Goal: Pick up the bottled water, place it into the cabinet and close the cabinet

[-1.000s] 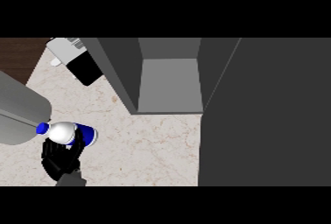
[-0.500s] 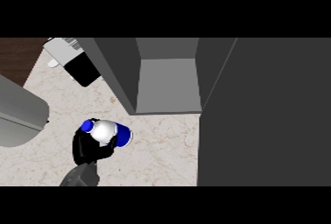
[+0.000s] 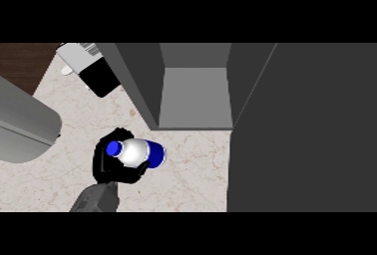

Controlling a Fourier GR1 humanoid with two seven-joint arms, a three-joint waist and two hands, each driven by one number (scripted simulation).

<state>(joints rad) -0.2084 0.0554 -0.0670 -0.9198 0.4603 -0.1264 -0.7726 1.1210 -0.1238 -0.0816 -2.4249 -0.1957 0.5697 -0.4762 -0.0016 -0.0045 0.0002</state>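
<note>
**Change since the earlier frames.** The left hand (image 3: 109, 167) and the bottled water (image 3: 138, 152) have travelled rightward over the counter (image 3: 193, 172). They have moved away from the large grey rounded mass (image 3: 22, 124) at the left edge and toward the cabinet (image 3: 141, 84). Nothing else has shifted.

**Near.** A grey forearm (image 3: 94, 199) enters from the lower edge and ends in the black hand. Its fingers curl round the bottle from the left and from beneath, grasping it. The bottle sits just short of the cabinet's open front and a little left of it. It is seen nearly end-on and tilted, with its blue cap (image 3: 114, 148) pointing left and a blue band (image 3: 157, 154) ringing the white body. Gripped by its side, it can probably be carried straight into the opening. No brand or lettering is legible on the band. Whether the grey mass is the other forearm cannot be told, and no right hand shows.

**Middle.** The cabinet stands open, and the bottle is not yet on its pale inner floor (image 3: 193, 97). The dark cabinet door (image 3: 309, 134) is swung out and fills the right side. It presumably stays open to admit the bottle, so both placing and closing remain.

**Far.** At upper left, a white and black object (image 3: 92, 69) lies near the counter's edge. Fine stripes mark its white part, but nothing there can be read.
</note>
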